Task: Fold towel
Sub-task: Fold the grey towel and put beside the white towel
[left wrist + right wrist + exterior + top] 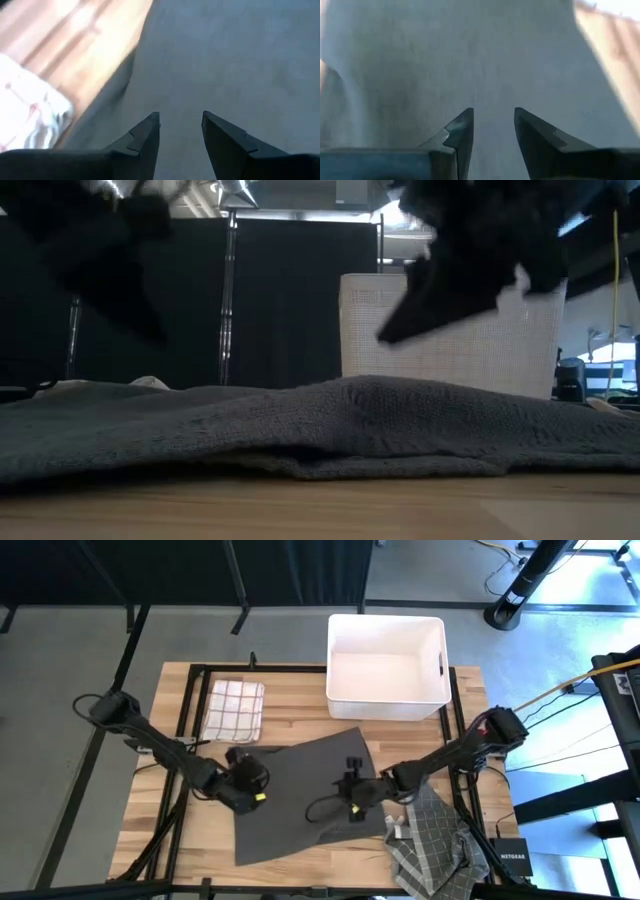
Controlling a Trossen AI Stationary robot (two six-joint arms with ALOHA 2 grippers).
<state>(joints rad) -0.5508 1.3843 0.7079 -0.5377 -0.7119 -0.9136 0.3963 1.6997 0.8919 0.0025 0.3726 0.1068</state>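
A dark grey towel (300, 795) lies spread on the wooden table (300, 700), turned a little askew; the low view shows its near edge (330, 465) resting on the wood. My left gripper (180, 117) is open over the towel's left part (250, 782). My right gripper (493, 111) is open over the towel's right part (352, 792). In both wrist views only grey cloth shows between the fingers. In the low view both grippers (440, 290) hang above the towel (350, 420), clear of it.
A white bin (385, 665) stands at the table's far edge. A folded white checked cloth (232, 708) lies at the far left. A heap of grey checked cloth (430, 845) lies at the near right corner, close to my right arm.
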